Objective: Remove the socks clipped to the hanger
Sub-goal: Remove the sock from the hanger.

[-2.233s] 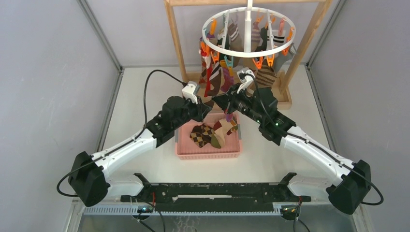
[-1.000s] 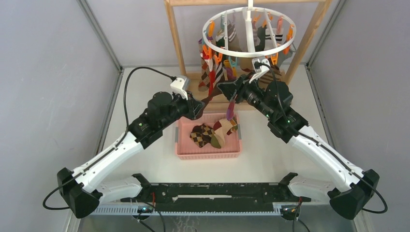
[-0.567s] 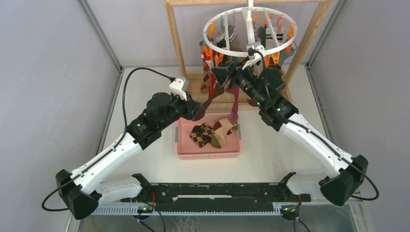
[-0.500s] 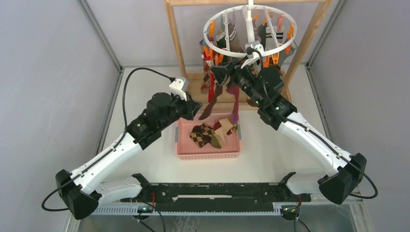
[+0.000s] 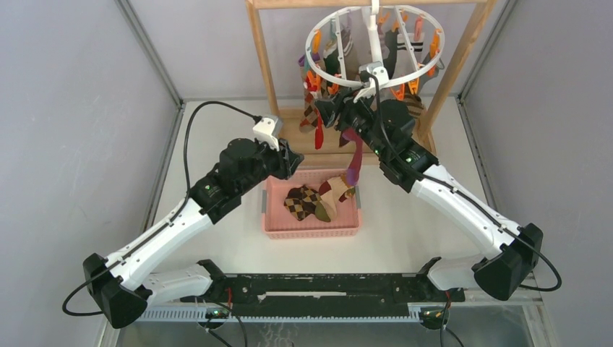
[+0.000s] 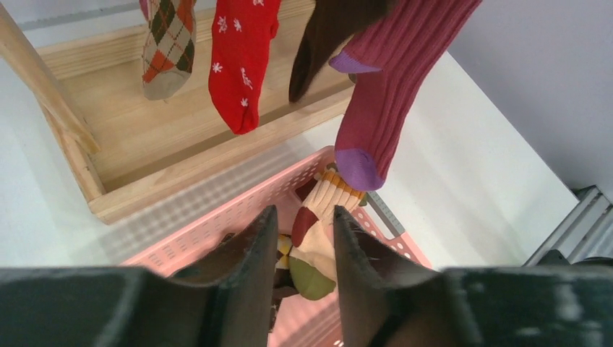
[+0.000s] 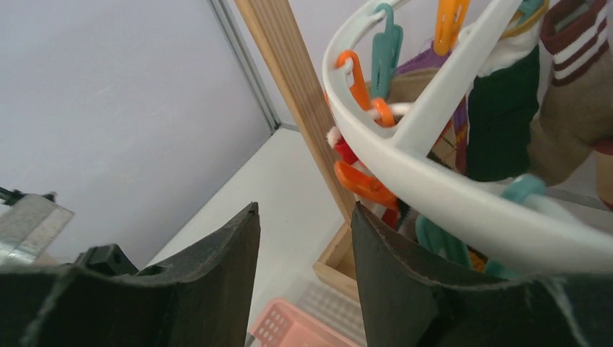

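hanger (image 5: 312,52): white ring w/ curved cross bars, hung inside the wooden rack (image 5: 262,58) at far centre of the table (image 5: 209,130); orange + teal clips (image 7: 361,184) round its rim
socks (image 5: 316,123): bunch clipped under the ring, most visible on its left + far sides; from the left wrist cam, L to R: argyle sock (image 6: 168,43), red sock (image 6: 242,58) w/ white flecks, dark brown sock (image 6: 325,36), maroon sock (image 6: 390,94)
maroon sock: ribbed, purple toe; hangs lowest, toe over the basket's far right corner; its top is hidden behind the R arm in the top view, so can't tell what holds it
pink basket (image 5: 311,230): on the table just near of the rack, centre; loose socks (image 5: 311,201) lie in it, one argyle, one cream/maroon/green
L gripper (image 6: 304,217): raised well above the basket's far left corner, pointing toward the rack; fingers a little apart, nothing between them; loose socks seen through the gap
R gripper (image 7: 303,217): raised, just under the ring's near left rim; fingers apart, nothing between them; rim + clips sit just past its R finger, contact can't be told
rack: wooden post on each side of the ring, flat base below the socks
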Robot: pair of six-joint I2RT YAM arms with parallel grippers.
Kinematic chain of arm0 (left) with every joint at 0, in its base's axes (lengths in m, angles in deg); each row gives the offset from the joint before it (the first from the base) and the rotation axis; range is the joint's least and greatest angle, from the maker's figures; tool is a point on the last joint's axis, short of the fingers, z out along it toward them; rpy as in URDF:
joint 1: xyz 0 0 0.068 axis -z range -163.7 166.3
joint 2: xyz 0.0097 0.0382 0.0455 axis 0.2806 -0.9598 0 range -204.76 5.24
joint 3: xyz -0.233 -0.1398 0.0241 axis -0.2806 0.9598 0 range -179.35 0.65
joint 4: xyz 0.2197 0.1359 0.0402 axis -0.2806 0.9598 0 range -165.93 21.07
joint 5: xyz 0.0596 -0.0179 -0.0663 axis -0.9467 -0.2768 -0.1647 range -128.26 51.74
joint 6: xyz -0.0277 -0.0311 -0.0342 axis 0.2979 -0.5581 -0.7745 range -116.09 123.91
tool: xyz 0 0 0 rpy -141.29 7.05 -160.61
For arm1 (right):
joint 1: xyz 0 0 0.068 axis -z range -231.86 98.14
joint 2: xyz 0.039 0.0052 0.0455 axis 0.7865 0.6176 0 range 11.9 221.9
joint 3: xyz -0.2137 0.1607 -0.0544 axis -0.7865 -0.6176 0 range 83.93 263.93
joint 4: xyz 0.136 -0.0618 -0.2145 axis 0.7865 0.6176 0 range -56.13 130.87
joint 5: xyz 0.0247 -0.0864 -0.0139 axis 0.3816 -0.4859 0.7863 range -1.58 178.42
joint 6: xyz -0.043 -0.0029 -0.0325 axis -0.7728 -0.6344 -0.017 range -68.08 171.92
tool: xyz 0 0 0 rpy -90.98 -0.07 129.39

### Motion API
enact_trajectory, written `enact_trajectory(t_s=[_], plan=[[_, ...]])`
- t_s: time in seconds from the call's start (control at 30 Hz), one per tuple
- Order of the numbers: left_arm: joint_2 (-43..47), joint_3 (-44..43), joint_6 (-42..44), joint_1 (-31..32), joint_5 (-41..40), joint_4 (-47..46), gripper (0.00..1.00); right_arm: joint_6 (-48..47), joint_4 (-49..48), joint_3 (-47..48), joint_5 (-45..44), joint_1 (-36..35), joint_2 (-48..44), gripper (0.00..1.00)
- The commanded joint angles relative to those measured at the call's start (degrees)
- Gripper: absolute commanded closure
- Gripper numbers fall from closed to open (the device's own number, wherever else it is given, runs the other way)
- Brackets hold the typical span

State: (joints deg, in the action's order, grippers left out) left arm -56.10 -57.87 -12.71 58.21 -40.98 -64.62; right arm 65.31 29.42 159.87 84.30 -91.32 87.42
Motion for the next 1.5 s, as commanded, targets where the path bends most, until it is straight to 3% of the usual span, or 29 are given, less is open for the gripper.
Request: enact_trajectory(t_s=[0.0, 0.13, 0.17, 0.23, 0.57, 1.13, 1.47], plan=[[0.4, -2.7, 0.9, -0.4, -1.6, -2.1, 0.5, -3.6, 2.3, -0.3, -4.0, -1.3, -1.3, 0.43], [0.6, -2.3, 1.0, -0.4, -2.9, -2.3, 0.29, -3.9, 0.9, -5.8, -6.7, -1.4, -2.8, 0.43], [0.7, -2.3, 1.0, -0.4, -3.2, -2.3, 0.2, -3.9, 0.3, -7.0, -7.6, -1.4, -3.0, 0.43], [0.9, -2.1, 1.0, -0.4, -3.3, -2.2, 0.15, -4.1, -1.4, -9.5, -8.8, -1.6, -3.3, 0.42], [1.9, -0.7, 0.7, -0.4, -3.3, -2.1, 0.14, -4.7, -5.0, -13.2, -12.8, -2.5, -0.3, 0.39], [1.7, -0.2, 1.0, -0.4, -3.5, -2.4, 0.16, -4.2, -1.2, -26.4, -8.7, -0.4, -18.9, 0.44], [1.8, -0.2, 0.5, -0.4, -3.2, -2.4, 0.16, -2.5, 2.5, -29.6, -8.0, 2.8, -25.5, 0.46]])
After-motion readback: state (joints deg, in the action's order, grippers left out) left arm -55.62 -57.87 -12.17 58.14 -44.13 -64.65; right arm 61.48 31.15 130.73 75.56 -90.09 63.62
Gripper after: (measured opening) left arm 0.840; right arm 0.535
